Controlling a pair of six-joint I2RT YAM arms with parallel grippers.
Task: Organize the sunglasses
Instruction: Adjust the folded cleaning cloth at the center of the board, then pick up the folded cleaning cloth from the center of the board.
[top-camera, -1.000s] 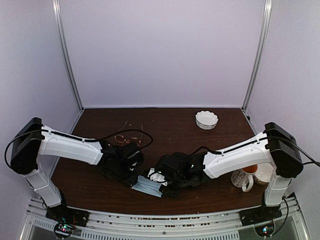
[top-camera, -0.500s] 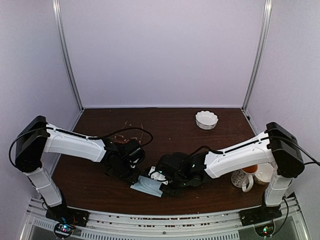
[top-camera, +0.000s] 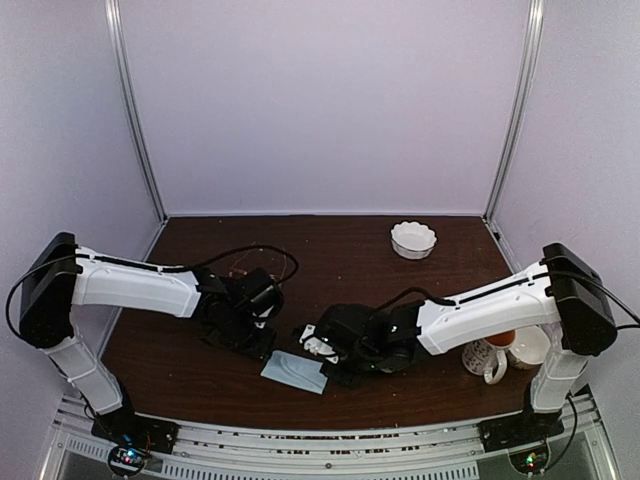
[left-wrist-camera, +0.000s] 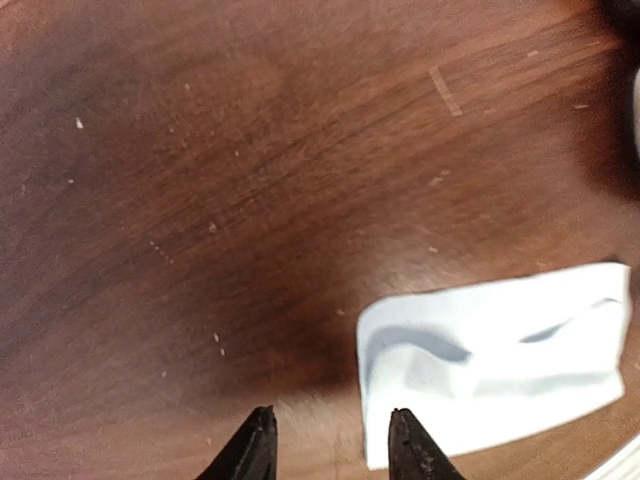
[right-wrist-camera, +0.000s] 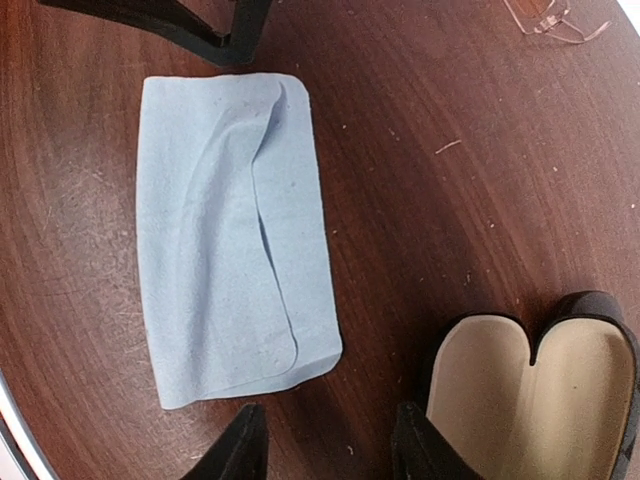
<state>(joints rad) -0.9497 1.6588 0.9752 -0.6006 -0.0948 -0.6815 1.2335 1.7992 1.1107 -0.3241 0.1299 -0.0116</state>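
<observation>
Left jaws released, empty, over bare bench; right jaws likewise, beside the blue cloth. Open case lower right; copper sunglasses upper right, ungrasped. Risk: a close here snags cloth; thin wire frame may slip.

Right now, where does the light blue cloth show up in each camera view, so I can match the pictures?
Top external: the light blue cloth lies near the front edge, just left of centre.
Left wrist: the cloth fills the lower right of the picture.
Right wrist: the cloth takes up the left half, running top to bottom.
Shared landmark: the dark wooden table lies under it in all three views.
</observation>
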